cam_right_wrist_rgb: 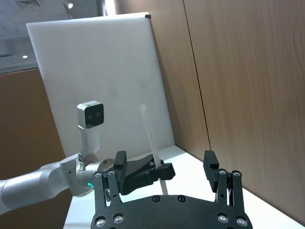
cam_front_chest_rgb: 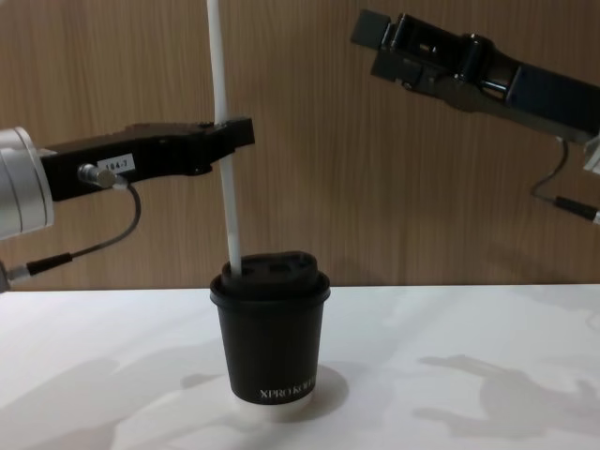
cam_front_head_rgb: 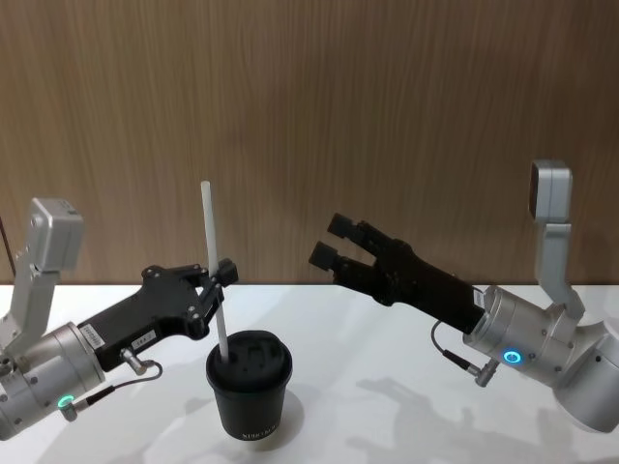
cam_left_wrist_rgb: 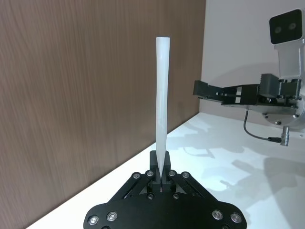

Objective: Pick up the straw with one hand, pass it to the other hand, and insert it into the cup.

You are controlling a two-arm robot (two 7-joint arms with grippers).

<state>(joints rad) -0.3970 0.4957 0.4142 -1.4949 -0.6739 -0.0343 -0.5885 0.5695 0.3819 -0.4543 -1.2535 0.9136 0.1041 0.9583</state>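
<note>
Chest view is showing the task close to its end: the left gripper [cam_front_chest_rgb: 234, 131] is pinching the straw [cam_front_chest_rgb: 223, 122] about midway up its length, and the straw's lower tip is entering the lid of the cup [cam_front_chest_rgb: 270, 333] near its left edge. How deep it is going into the lid cannot be told, since most of the straw is standing above the cup. The cup is sitting upright on the white table [cam_front_chest_rgb: 450, 375].

Head view is giving the same reading, with the left gripper [cam_front_head_rgb: 219, 278] closing its jaws on the straw [cam_front_head_rgb: 214, 271], which is leaning slightly as it is reaching down into the cup [cam_front_head_rgb: 248, 385]. The right gripper [cam_front_head_rgb: 334, 242] is hanging in the air well apart from the straw and cup, its jaws spread wide and holding nothing, so the pickup and the handover are looking done.

What is seemingly remaining is pushing the straw farther down, opening the left jaws and drawing that arm clear without tipping the cup
</note>
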